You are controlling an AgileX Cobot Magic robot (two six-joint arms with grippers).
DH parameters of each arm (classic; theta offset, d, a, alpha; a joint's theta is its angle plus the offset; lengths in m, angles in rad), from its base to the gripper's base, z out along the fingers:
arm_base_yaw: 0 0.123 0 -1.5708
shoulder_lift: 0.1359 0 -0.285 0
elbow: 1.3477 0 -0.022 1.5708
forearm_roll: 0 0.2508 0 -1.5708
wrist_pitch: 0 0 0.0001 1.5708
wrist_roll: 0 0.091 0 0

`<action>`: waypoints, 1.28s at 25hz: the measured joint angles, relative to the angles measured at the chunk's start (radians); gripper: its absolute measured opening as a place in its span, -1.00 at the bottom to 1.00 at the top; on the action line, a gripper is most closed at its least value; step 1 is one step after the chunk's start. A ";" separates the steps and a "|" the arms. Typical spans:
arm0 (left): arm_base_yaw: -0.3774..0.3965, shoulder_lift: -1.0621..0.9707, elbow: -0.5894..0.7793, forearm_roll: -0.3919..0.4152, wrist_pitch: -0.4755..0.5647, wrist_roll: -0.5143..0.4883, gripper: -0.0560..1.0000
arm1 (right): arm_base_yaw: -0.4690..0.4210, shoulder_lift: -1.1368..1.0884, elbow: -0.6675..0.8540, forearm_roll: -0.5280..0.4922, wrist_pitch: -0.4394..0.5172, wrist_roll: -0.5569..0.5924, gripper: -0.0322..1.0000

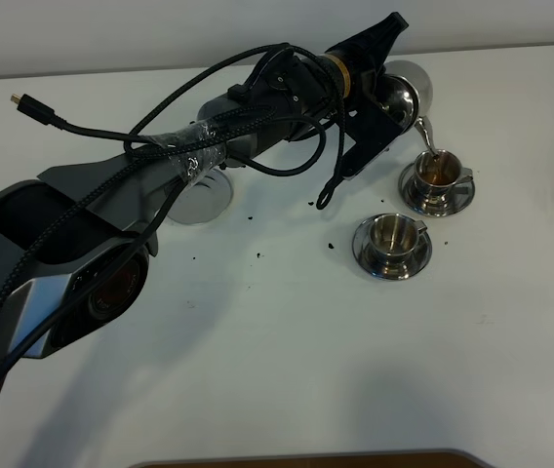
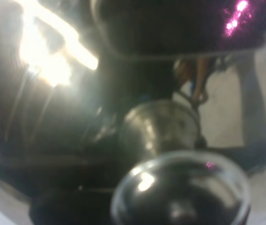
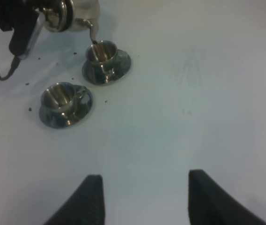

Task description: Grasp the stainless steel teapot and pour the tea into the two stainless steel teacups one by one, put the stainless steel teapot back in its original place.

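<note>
teapot tipped over the teacup at 2 o'clock
left gripper jaws clamped on it; right gripper jaws apart.

Your shiny teapot tilts at upper right, spout over the far cup holding tea; near cup stands below-left, coaster lies left of centre.

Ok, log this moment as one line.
step: pouring | left gripper: shut on teapot | teapot: tilted, spout over far teacup | far teacup: tea inside | near teacup: empty | coaster: bare | right gripper: open, empty
</note>
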 joint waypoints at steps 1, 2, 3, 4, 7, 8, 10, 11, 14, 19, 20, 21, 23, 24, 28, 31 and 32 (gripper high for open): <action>0.000 0.000 0.000 0.000 -0.001 0.000 -0.44 | 0.000 0.000 0.000 0.000 0.000 0.000 -0.13; 0.000 0.000 0.000 0.001 -0.001 0.000 -0.44 | 0.000 0.000 0.000 0.000 0.000 0.000 -0.13; 0.000 0.000 0.000 0.002 -0.002 0.000 -0.44 | 0.000 0.000 0.000 0.000 0.000 0.000 -0.13; 0.001 0.000 0.000 0.004 -0.005 0.001 -0.44 | 0.000 0.000 0.000 0.000 0.000 0.000 -0.13; 0.001 0.000 0.000 0.020 -0.014 0.001 -0.44 | 0.000 0.000 0.000 0.000 0.000 0.000 -0.13; 0.001 0.000 0.000 0.024 -0.016 0.001 -0.44 | 0.000 0.000 0.000 0.000 0.000 0.000 -0.13; 0.001 0.000 0.000 0.026 -0.017 0.001 -0.44 | 0.000 0.000 0.000 0.000 0.000 0.000 -0.13; 0.001 0.000 0.000 0.027 -0.017 0.001 -0.44 | 0.000 0.000 0.000 0.000 0.000 0.000 -0.13; 0.001 0.000 0.000 0.031 -0.020 0.004 -0.44 | 0.000 0.000 0.000 0.000 0.000 0.000 -0.13; 0.001 0.000 0.000 0.050 -0.021 0.016 -0.44 | 0.000 0.000 0.000 0.000 0.000 0.000 -0.13; 0.001 0.000 0.000 0.050 -0.021 0.018 -0.44 | 0.000 0.000 0.000 0.000 0.000 0.000 -0.13; 0.001 0.000 0.000 0.052 -0.021 0.020 -0.44 | 0.000 0.000 0.000 0.000 0.000 0.000 -0.13; 0.001 0.000 0.000 0.053 -0.021 0.022 -0.44 | 0.000 0.000 0.000 0.000 0.000 0.000 -0.13; 0.002 0.000 0.000 0.053 -0.021 0.023 -0.44 | 0.000 0.000 0.000 0.000 0.000 0.000 -0.13; 0.002 0.000 0.000 0.053 -0.024 0.026 -0.44 | 0.000 0.000 0.000 0.000 0.000 0.000 -0.13; 0.003 0.000 0.000 0.053 -0.036 0.027 -0.44 | 0.000 0.000 0.000 0.000 0.000 0.000 -0.13; 0.004 0.000 0.000 0.054 -0.043 0.027 -0.44 | 0.000 0.000 0.000 0.000 0.000 0.000 -0.13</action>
